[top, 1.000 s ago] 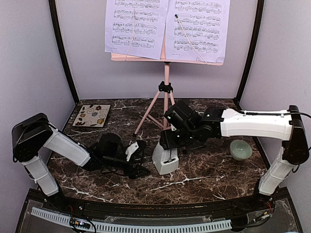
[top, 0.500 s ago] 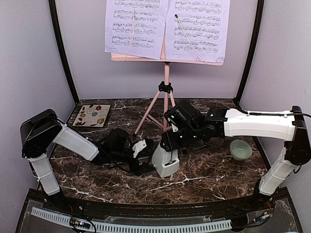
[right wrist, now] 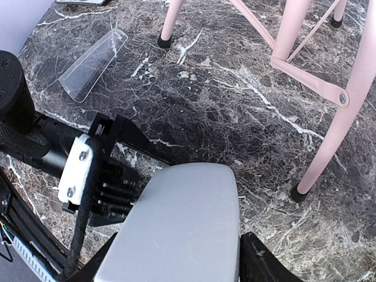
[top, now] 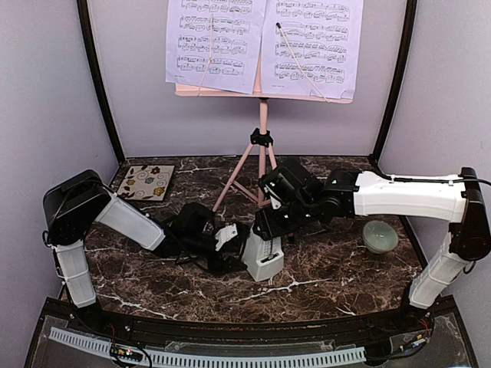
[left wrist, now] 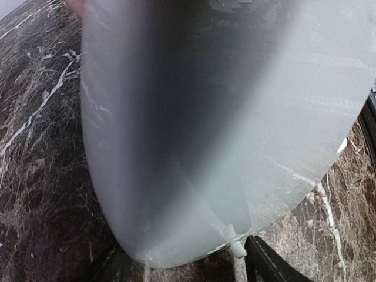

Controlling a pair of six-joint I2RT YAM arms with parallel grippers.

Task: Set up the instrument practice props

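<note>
Metronome (top: pixel 262 257) work is the step in hand, as I read it: the stand (top: pixel 263 130) is up at 12 o'clock with the pages (top: pixel 215 42) spread across its desk, so only this last prop seems left to settle. It stands upright just toward 6 o'clock from the table's middle, near the stand's feet but apart from them. My right gripper (right wrist: pixel 176 264) comes in from 3 o'clock and sits over its top. On the right wrist feed the grey body fills the gap between both fingers, so I judge that gripper clenched on it. My left gripper (left wrist: pixel 188 267) comes in low from 9 o'clock, right against the lower body. On its own feed the metronome blots out nearly everything and only the fingertips (left wrist: pixel 264 264) show, one either side of the bottom edge, so I cannot tell whether they are pressing or merely straddling. A clear wedge (right wrist: pixel 94 59), perhaps a cover, lies flat off toward 10 o'clock on the right wrist feed. Next, I think, one hand must take firm hold before the other lets go, and slowly, since a tall narrow body pushed low from the side may tip. The bowl (top: pixel 380 236) at 3 o'clock and the coaster (top: pixel 144 182) at 10 o'clock are well apart.
</note>
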